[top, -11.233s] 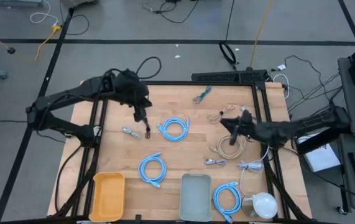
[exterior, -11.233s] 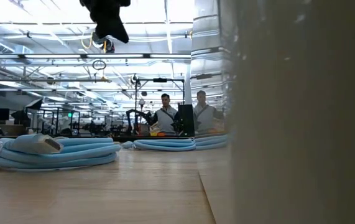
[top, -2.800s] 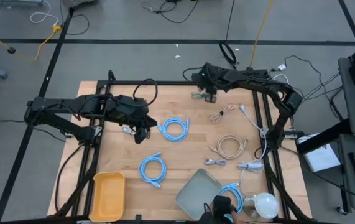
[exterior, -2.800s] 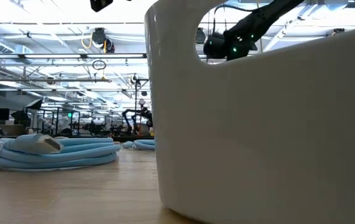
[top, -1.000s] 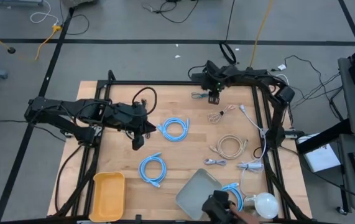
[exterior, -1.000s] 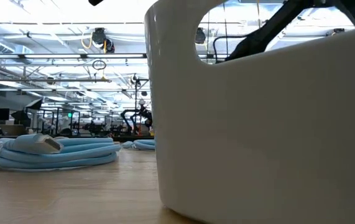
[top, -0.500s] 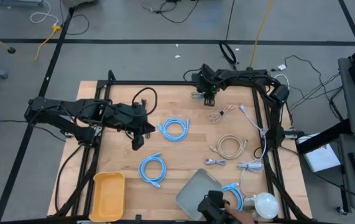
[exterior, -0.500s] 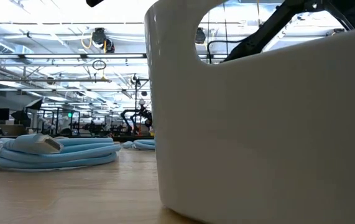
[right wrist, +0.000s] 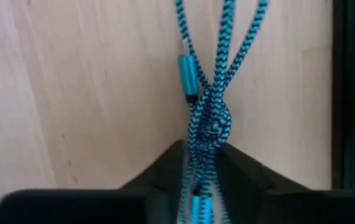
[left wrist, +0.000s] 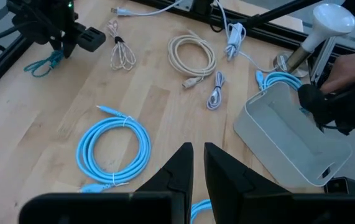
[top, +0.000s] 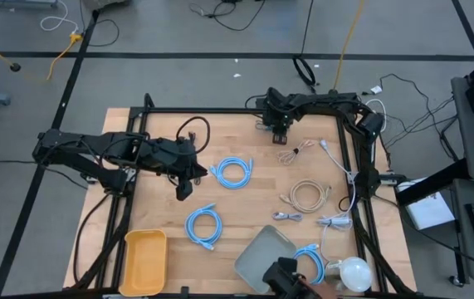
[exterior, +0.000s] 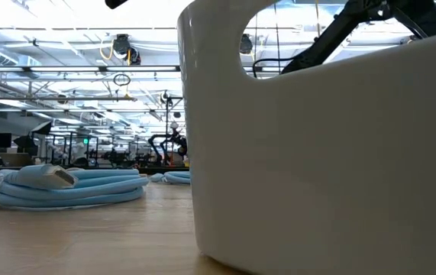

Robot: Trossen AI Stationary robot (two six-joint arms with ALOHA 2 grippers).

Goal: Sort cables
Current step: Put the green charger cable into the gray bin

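While a gloved hand [top: 290, 278] grips the tilted grey bin [top: 261, 255] at the table's [top: 245, 199] near edge, the right gripper [top: 276, 123] reaches to the far edge, fingers pinching the knotted teal cable [right wrist: 209, 121]. Stretched high across the left side, the left gripper [top: 183, 188] hangs pressed together, empty, beside a blue loop [top: 232, 172].

Bare wood [top: 249, 203] between cable loops [top: 232, 172].

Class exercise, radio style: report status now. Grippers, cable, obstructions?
Right gripper closing around teal cable at table's far edge. Left gripper shut, empty, mid-table. Gloved hand on tilted grey bin.
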